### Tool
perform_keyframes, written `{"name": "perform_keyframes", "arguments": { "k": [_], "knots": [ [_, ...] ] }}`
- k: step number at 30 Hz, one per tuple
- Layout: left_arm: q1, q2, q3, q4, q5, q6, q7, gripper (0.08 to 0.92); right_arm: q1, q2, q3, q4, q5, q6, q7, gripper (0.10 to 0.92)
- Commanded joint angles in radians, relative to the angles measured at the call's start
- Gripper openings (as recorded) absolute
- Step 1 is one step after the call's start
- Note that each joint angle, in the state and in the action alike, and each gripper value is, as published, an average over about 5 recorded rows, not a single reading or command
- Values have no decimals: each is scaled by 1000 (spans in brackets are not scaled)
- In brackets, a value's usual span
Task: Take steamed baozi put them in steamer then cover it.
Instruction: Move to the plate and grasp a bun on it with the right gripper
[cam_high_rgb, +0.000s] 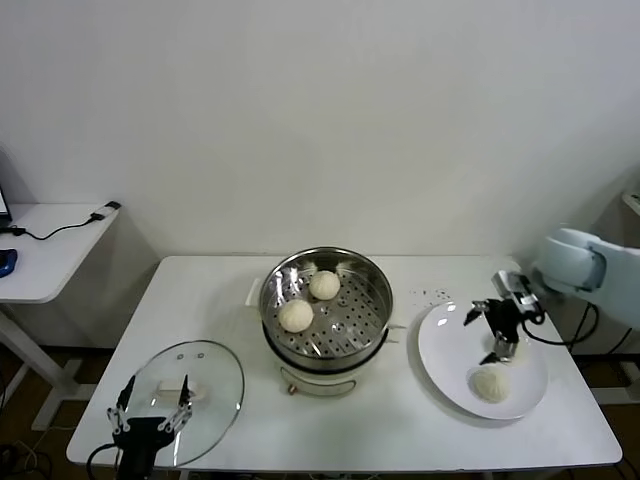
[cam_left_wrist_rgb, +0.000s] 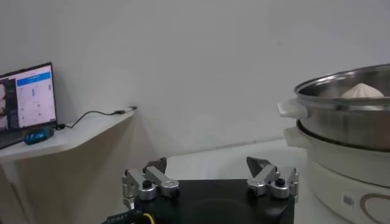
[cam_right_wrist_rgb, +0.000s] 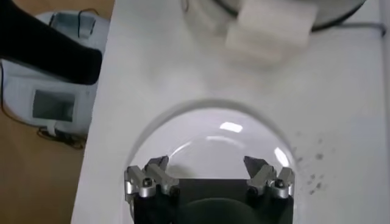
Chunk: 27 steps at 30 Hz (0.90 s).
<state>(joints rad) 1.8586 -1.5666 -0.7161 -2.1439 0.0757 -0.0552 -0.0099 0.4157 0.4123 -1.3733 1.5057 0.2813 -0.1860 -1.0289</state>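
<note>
Now, with the right hand (cam_high_rgb: 497, 330) spread open and empty over the plate (cam_high_rgb: 440, 350) near the counter's (cam_high_rgb: 200, 290) right edge, best lowered squarely astride the remaining steamed baozi (cam_high_rgb: 489, 384), closed gently, then carried to the steamer (cam_high_rgb: 325, 305) mid-counter beside two already inside.

Steamer (cam_left_wrist_rgb: 347, 122) and monitor (cam_left_wrist_rgb: 24, 100) cropped in left wrist view.
</note>
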Motion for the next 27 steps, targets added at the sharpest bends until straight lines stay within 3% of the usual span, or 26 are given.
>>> {"name": "perform_keyframes", "arguments": {
  "k": [1, 23, 27],
  "knots": [
    [10, -2, 1, 0, 12, -5, 0, 823, -349, -69, 244, -62, -179, 15, 10, 823],
    [7, -10, -5, 22, 11, -6, -3, 823, -361, 81, 251, -164, -188, 13, 13, 822],
    [7, -11, -6, 25, 11, -6, -3, 823, -361, 85, 247, -166, -186, 13, 9, 792]
  ]
}}
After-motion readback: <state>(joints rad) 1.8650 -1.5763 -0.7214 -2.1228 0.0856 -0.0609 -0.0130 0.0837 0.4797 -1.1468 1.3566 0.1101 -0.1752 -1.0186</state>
